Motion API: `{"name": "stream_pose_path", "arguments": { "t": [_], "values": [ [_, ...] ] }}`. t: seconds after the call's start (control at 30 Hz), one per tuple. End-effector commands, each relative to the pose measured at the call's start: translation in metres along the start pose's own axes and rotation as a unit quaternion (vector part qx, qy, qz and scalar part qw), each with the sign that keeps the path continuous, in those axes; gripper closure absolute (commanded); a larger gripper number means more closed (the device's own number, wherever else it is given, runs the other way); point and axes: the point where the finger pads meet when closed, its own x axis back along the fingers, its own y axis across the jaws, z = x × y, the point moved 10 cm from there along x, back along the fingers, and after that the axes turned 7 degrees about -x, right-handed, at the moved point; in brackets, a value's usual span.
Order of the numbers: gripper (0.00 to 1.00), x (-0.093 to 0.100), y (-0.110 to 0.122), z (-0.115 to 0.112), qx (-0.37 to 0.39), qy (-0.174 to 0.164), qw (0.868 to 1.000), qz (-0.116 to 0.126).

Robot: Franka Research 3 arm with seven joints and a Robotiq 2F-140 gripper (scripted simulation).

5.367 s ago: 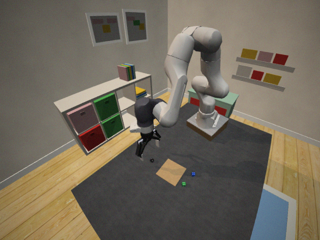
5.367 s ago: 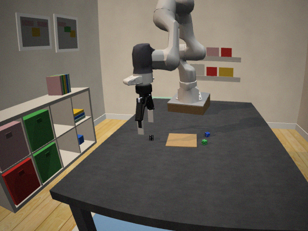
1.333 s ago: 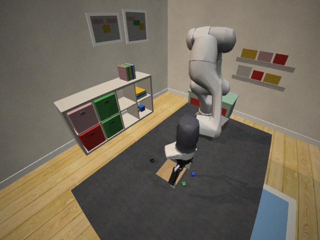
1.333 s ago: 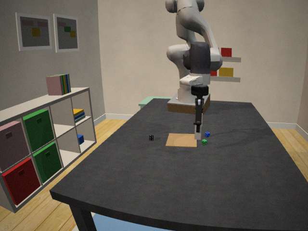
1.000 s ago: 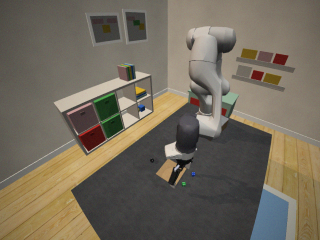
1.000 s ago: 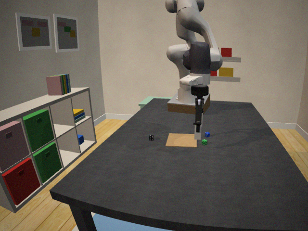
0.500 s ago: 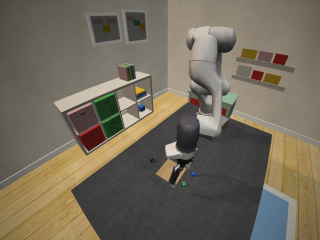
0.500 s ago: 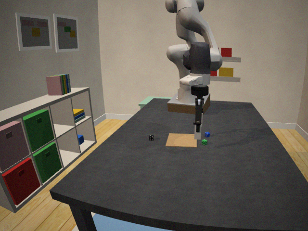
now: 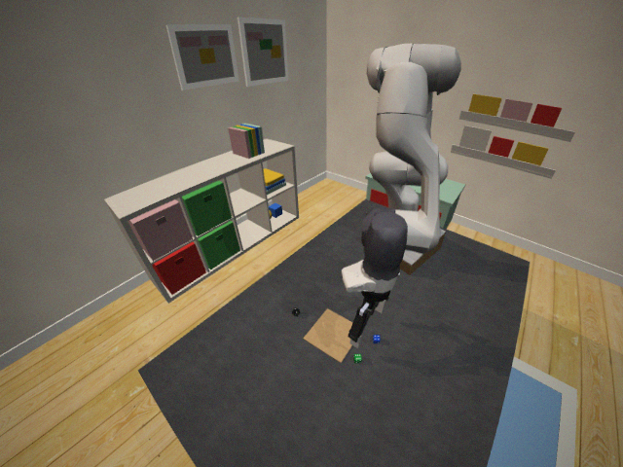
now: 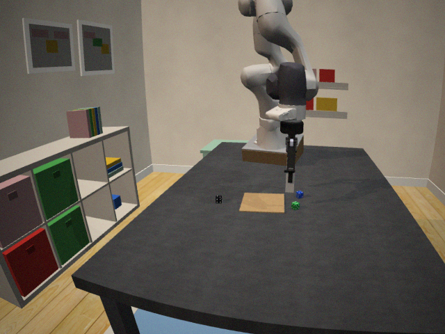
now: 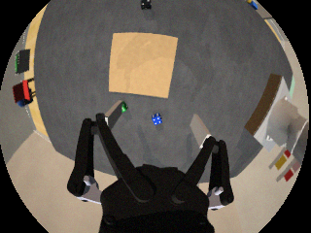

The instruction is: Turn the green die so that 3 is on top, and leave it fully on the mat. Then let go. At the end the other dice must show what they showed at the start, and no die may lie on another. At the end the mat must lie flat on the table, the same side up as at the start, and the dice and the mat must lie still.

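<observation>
One gripper point(image 9: 365, 321) point(image 10: 290, 179) point(image 11: 157, 113), wide open, nothing held, points down above dark table point(image 9: 281, 402) point(image 10: 233, 259) point(image 11: 73, 58), near blue die point(image 9: 376, 339) point(image 10: 300, 194) point(image 11: 156, 118).

Before me I see the dark grey surface point(image 9: 281, 402) point(image 10: 229, 259) point(image 11: 219, 63); a tan square mat point(image 9: 324, 336) point(image 10: 262, 202) point(image 11: 142, 64) lies flat on it; the green die point(image 9: 357, 358) point(image 10: 295, 205) point(image 11: 124, 107) rests off the mat, near one edge; the blue die point(image 9: 376, 339) point(image 10: 300, 194) point(image 11: 156, 118) sits near the green one, apart from it; the black die point(image 9: 295, 311) point(image 10: 218, 199) point(image 11: 146, 4) lies on the mat's opposite side, clear of it
</observation>
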Motion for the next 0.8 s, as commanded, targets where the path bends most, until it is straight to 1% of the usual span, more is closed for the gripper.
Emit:
{"name": "stream_pose_path", "arguments": {
  "t": [0.0, 0.1, 0.77],
  "values": [
    [0.0, 0.0017, 0.0097, -0.0038, -0.019, -0.003, 1.0, 0.007],
    [0.0, 0.0016, 0.013, -0.004, -0.019, -0.003, 1.0, 0.007],
    [0.0, 0.0016, 0.0131, -0.004, -0.019, -0.003, 1.0, 0.007]
  ]
}}
